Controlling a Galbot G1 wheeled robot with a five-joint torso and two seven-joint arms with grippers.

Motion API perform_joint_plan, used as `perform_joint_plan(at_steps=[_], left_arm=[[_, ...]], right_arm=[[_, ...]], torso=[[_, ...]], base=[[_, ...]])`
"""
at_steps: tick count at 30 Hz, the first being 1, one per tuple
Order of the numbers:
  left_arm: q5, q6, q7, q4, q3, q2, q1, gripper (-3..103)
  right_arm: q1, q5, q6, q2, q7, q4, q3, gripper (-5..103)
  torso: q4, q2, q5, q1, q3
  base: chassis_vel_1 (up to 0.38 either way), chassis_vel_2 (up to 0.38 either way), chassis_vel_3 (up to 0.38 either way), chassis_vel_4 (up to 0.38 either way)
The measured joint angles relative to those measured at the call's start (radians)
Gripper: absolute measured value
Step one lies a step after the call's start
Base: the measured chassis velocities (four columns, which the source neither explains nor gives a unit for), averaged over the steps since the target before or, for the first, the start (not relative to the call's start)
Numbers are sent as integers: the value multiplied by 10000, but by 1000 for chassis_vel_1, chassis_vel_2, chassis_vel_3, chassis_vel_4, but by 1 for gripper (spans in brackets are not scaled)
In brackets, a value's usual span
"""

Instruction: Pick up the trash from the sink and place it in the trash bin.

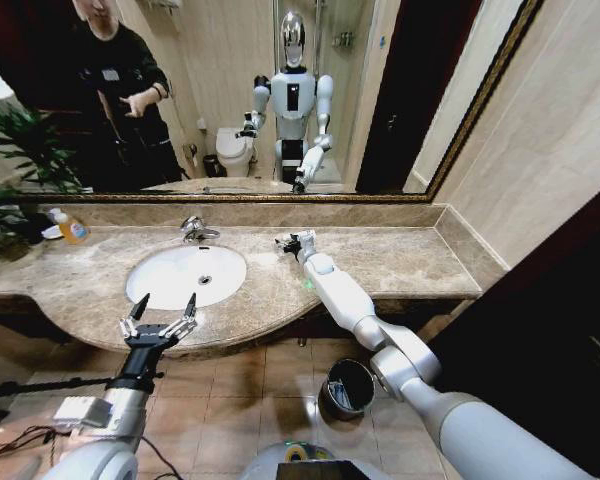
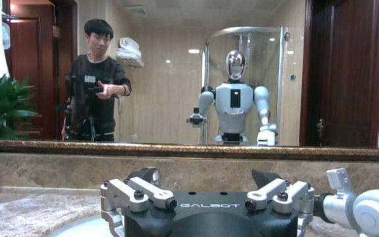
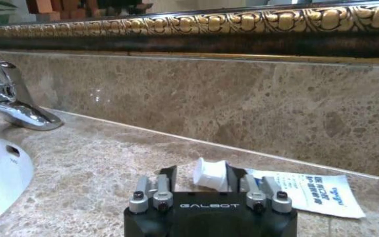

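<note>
The oval white sink (image 1: 160, 285) with its chrome faucet (image 1: 194, 230) sits in the brown marble counter (image 1: 410, 262). My right gripper (image 1: 285, 242) rests low on the counter just right of the basin. In the right wrist view that gripper (image 3: 204, 174) is open, with a small white piece of trash (image 3: 209, 173) between its fingers. A flat white packet with blue print (image 3: 318, 190) lies beside it. My left gripper (image 1: 168, 300) hovers open at the counter's front edge, before the sink. The dark round trash bin (image 1: 346, 388) stands on the floor below.
An orange-liquid bottle (image 1: 73, 228) and a green plant (image 1: 10, 160) stand at the counter's left end. A gilt-framed mirror (image 1: 280, 100) and a marble backsplash (image 3: 242, 98) close off the back. Cables lie on the tiled floor at left, and a small white box is mounted on my left arm.
</note>
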State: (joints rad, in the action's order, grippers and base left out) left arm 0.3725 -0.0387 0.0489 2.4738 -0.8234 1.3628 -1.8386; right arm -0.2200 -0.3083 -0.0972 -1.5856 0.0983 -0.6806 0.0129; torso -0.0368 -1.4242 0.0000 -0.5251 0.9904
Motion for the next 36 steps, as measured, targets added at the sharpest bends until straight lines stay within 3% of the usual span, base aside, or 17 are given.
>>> perform_joint_plan(at_steps=[5,9,20,30,36], left_arm=[[0,0,0,0,0,0,0,100],[0,0,0,0,0,0,0,100],[0,0,0,0,0,0,0,100],[0,0,0,0,0,0,-1,100],[0,0,1,0,0,-1,-1,100]], right_arm=[[-4,16,5,33,-63,0,3,41],[-62,51,49,76,-87,-18,5,22],[-483,-57,-150,431,-601,-1237,-169,20],[-2150,-578,-713,1939,-1313,-4782,-335,20],[-3928,-1125,-946,3429,-1261,-7742,178,20]], torso=[[0,0,0,0,0],[0,0,0,1,-1],[0,0,0,-2,0],[0,0,2,-2,-1],[2,0,2,1,-1]], base=[[0,0,0,0],[0,0,0,0],[0,0,0,0],[0,0,0,0],[0,0,0,0]])
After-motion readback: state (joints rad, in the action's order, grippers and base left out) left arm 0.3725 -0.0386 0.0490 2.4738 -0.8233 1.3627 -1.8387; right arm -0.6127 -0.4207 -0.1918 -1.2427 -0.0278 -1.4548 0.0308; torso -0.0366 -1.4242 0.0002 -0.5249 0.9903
